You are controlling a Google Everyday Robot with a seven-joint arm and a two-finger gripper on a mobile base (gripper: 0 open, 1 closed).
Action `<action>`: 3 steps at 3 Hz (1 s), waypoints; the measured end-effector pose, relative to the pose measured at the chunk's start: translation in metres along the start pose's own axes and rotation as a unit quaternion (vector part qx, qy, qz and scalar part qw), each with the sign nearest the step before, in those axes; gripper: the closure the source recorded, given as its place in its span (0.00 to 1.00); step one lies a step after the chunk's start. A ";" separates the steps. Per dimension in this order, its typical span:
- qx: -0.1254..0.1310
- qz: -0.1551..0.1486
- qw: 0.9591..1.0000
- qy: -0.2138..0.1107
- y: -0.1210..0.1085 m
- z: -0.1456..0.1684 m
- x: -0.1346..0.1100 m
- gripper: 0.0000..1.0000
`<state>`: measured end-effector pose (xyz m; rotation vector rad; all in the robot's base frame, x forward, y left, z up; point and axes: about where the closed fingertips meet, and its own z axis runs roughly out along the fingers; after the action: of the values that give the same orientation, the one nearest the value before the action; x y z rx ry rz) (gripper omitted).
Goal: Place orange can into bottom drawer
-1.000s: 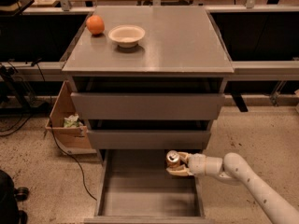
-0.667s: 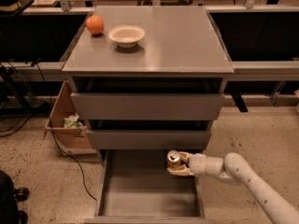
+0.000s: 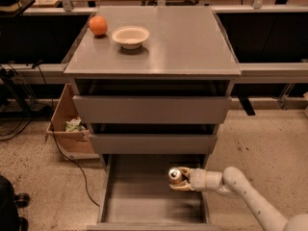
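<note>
Below your pincer, pinching the orange can, the bottom drawer sits open; you've only lowering and release left.

Orange fruit beside white bowl

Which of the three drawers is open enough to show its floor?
The bottom drawer; the top drawer and middle drawer show only fronts. The gripper holds the orange can over it.

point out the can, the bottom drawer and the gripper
can (image 3: 174, 174), camera view, on its silver top
bottom drawer (image 3: 139, 196), camera view, on its bare floor
gripper (image 3: 180, 179), camera view, between its fingertips, over the drawer's right side
</note>
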<state>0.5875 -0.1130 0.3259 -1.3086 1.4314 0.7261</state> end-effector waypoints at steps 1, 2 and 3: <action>-0.002 -0.002 0.999 0.034 0.006 0.033 0.082 1.00; -0.001 0.006 0.999 0.054 0.008 0.052 0.124 1.00; -0.009 0.020 0.998 0.065 0.014 0.070 0.153 0.82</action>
<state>0.6108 -0.0980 0.1593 -1.3658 1.5632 0.6927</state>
